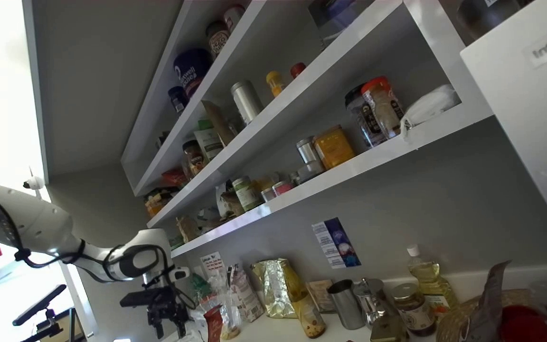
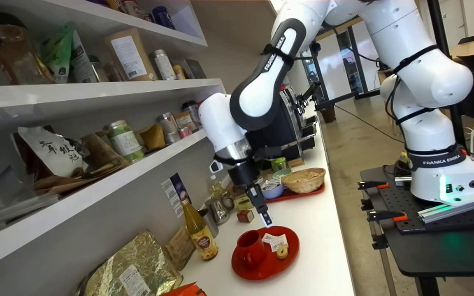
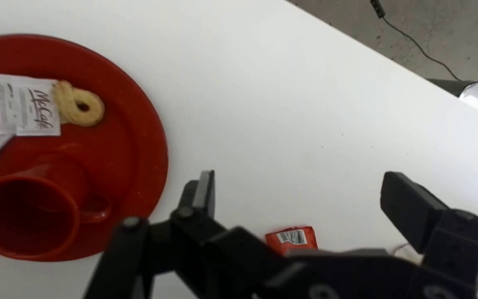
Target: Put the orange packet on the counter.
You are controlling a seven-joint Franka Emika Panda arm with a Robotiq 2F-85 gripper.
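The orange packet [image 3: 304, 236] shows in the wrist view as an orange-red end with a white barcode, partly hidden behind my gripper's body. In an exterior view the packet [image 1: 214, 324] stands among bags, to the right of my gripper [image 1: 169, 327]. In an exterior view only a corner of the packet [image 2: 187, 290] shows at the bottom edge. The pale counter [image 2: 321, 250] lies under it and also shows in the wrist view [image 3: 264, 104]. My gripper [image 3: 301, 187] is open with nothing between its fingers. It hangs above the counter near the red plate [image 2: 257, 274].
The plate holds a red cup [image 2: 250, 246], white sachets [image 2: 278, 242] and a ring biscuit [image 2: 282, 251]. A yellow bottle [image 2: 202, 232], a gold bag [image 2: 142, 263] and a small red box [image 2: 245, 216] stand along the wall. White shelves [image 2: 97, 185] overhang the counter.
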